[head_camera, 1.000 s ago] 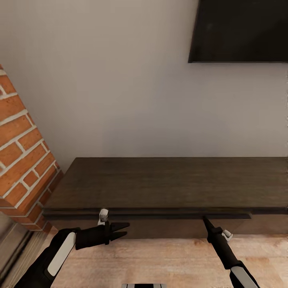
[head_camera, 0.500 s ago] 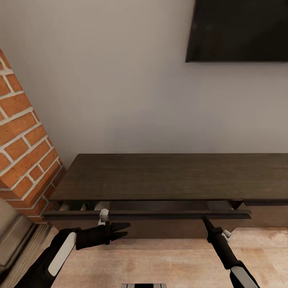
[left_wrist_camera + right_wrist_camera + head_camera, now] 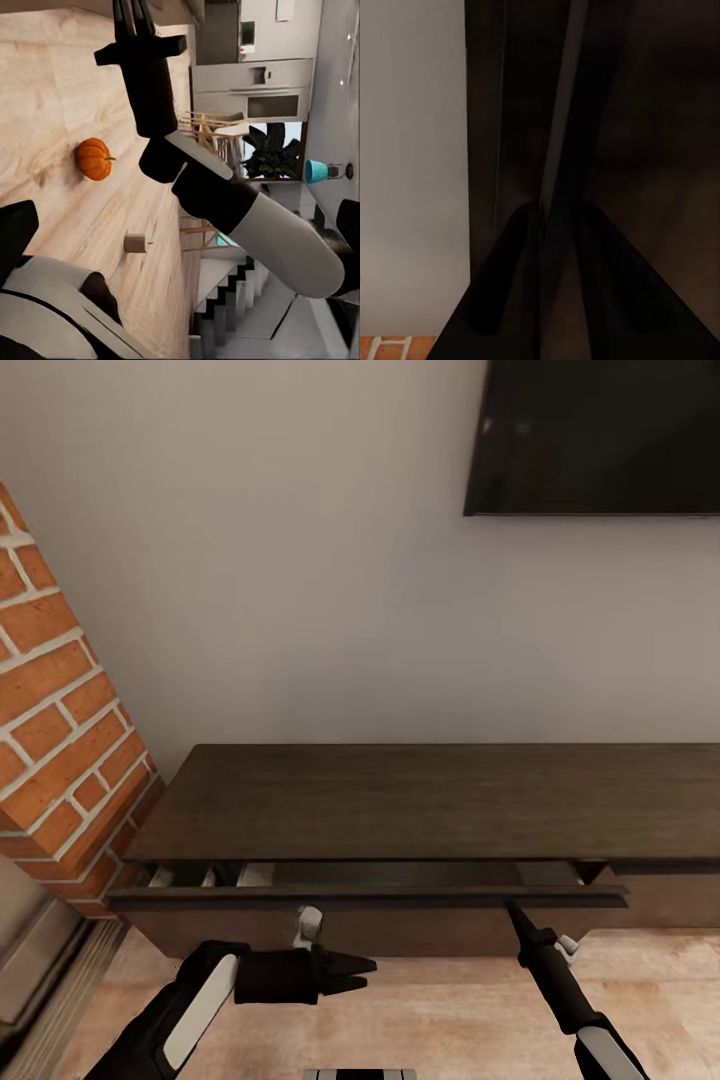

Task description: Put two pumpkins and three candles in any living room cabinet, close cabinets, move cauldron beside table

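pumpkins and candles are far from put away, by the look of it: one pumpkin and one candle lie on the bare wooden floor behind the robot, a little apart from each other, in the left wrist view. i'd judge the job is at its opening stage. the cabinet stands against the pale wall under the dark screen, and its long top drawer is pulled out just a crack, pale wood showing at the brick-pillar end. the right claw has its tips at the drawer's front lip; in its wrist view the fingers sit either side of that thin edge, nearly together, apparently pinching it. the left claw hangs in front of the drawer face, fingers close together, holding nothing. collecting the items, shutting the cabinet and moving the cauldron all look yet to do.
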